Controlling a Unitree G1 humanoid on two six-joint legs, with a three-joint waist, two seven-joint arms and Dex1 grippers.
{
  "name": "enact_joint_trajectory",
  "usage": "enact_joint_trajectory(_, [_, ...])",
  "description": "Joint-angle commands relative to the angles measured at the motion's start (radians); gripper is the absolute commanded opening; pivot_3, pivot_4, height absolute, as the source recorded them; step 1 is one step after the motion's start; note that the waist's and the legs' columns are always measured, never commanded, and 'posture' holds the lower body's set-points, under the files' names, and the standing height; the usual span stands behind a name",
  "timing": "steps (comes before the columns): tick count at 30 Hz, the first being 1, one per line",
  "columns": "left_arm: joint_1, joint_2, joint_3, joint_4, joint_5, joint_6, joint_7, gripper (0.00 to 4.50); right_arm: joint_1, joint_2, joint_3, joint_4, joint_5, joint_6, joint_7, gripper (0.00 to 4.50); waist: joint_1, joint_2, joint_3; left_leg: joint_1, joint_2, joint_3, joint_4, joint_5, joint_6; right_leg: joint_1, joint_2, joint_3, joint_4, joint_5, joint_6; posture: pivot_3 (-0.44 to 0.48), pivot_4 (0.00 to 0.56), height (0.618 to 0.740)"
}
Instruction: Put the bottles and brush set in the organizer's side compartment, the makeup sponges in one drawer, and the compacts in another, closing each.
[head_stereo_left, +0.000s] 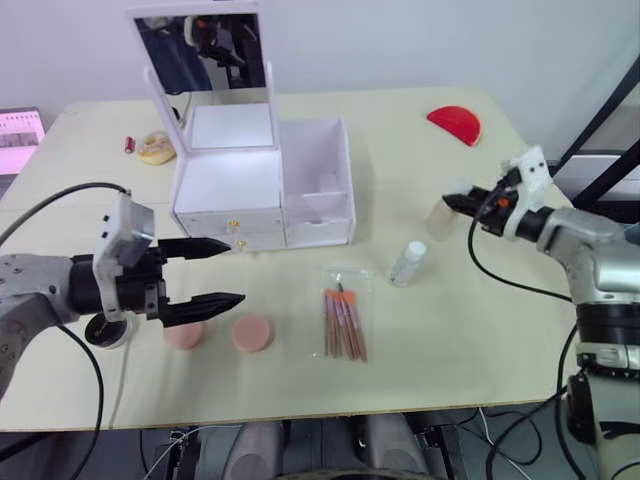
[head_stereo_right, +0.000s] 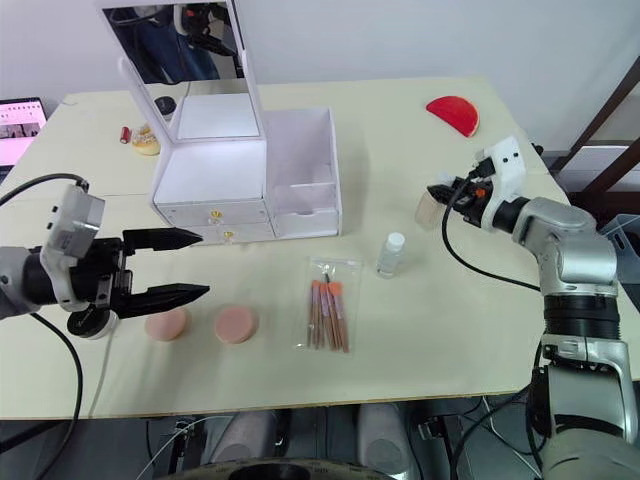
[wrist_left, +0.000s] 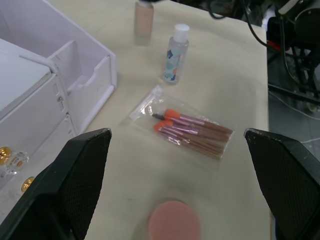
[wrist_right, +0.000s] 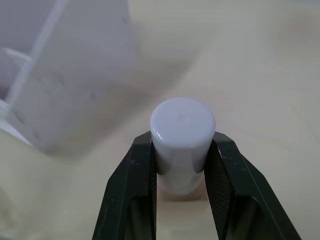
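Open tabletop (head_stereo_left: 480, 330) spreads at centre right, where the right gripper (head_stereo_left: 452, 204) pinches a white-capped beige bottle (head_stereo_left: 439, 218) right of the white organizer (head_stereo_left: 262, 185), while the left gripper (head_stereo_left: 222, 272) gapes wide, empty, lower left.

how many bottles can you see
2: a beige bottle gripped at its white cap by the right gripper, and a clear bottle standing on the table beside the brush set.

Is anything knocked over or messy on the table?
Nothing looks spilled or broken. The clear bottle stands upright, the brush set lies flat in its packet, and the two pink sponges sit flat. The right gripper holds a beige bottle by its white cap.
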Motion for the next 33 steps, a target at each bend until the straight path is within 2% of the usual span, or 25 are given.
enact_joint_trajectory(1, [-0.005, 0.010, 0.037, 0.016, 0.012, -0.025, -0.002, 4.50, -0.131, -0.009, -0.010, -0.166, 0.106, 0.099, 0.026, 0.79, 0.001, 0.000, 0.000, 0.000, 0.000, 0.000, 0.000, 0.000, 0.000, 0.000, 0.000, 0.000, 0.000, 0.000, 0.000, 0.000, 0.150, 0.739])
enact_joint_trajectory(9, [-0.014, -0.004, 0.022, 0.052, 0.039, -0.054, 0.001, 4.50, -0.364, 0.100, 0.092, -0.258, 0.190, 0.279, -0.013, 0.79, 0.004, -0.001, -0.001, -0.001, 0.000, 0.000, -0.001, 0.000, 0.000, -0.001, 0.000, 0.000, -0.001, 0.000, 0.000, 0.000, 0.150, 0.739])
enact_joint_trajectory(16, [-0.017, -0.016, 0.012, 0.045, 0.036, -0.057, 0.010, 4.50, -0.410, 0.175, 0.177, -0.281, 0.202, 0.277, 0.032, 0.79, 0.005, -0.001, -0.001, -0.002, 0.000, 0.000, -0.002, 0.000, 0.000, -0.002, 0.001, 0.000, -0.001, 0.000, 0.001, 0.000, 0.150, 0.739])
enact_joint_trajectory(26, [-0.010, -0.021, 0.015, 0.036, 0.032, -0.054, 0.012, 4.50, -0.463, 0.208, 0.382, -0.021, 0.009, -0.004, 0.259, 0.79, -0.001, -0.001, -0.001, 0.000, 0.000, 0.001, -0.001, 0.000, 0.000, -0.002, 0.001, 0.001, 0.001, 0.000, 0.001, 0.000, 0.150, 0.739])
enact_joint_trajectory(33, [0.009, -0.018, 0.034, 0.019, 0.023, -0.045, 0.017, 4.50, -0.499, 0.273, 0.440, 0.213, -0.117, -0.187, 0.345, 0.79, -0.005, -0.001, -0.001, -0.001, 0.000, 0.001, -0.002, 0.000, 0.000, -0.003, 0.001, 0.002, 0.000, 0.001, 0.001, 0.000, 0.150, 0.739])
